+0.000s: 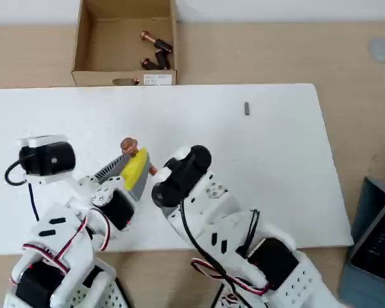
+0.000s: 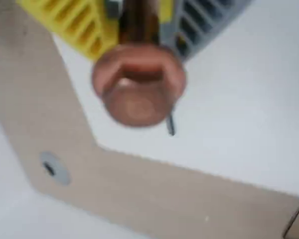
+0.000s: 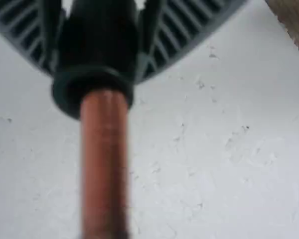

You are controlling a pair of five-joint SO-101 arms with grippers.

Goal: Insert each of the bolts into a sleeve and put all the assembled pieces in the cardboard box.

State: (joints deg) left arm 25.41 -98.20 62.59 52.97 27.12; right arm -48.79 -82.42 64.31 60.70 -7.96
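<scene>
Copper bolt [image 2: 138,89] head sits closest, its shank clamped between the yellow and grey jaws of the left gripper [image 1: 133,168]. The right gripper [image 3: 97,59] is clamped on a black sleeve [image 3: 92,94], from which a copper shank protrudes. At 12 o'clock from both, the cardboard box [image 1: 83,38] holds assembled pieces [image 1: 157,52].

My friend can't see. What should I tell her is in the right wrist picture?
The right gripper holds a black sleeve, and a copper bolt pokes into its open end. Behind them is the white mat.
</scene>
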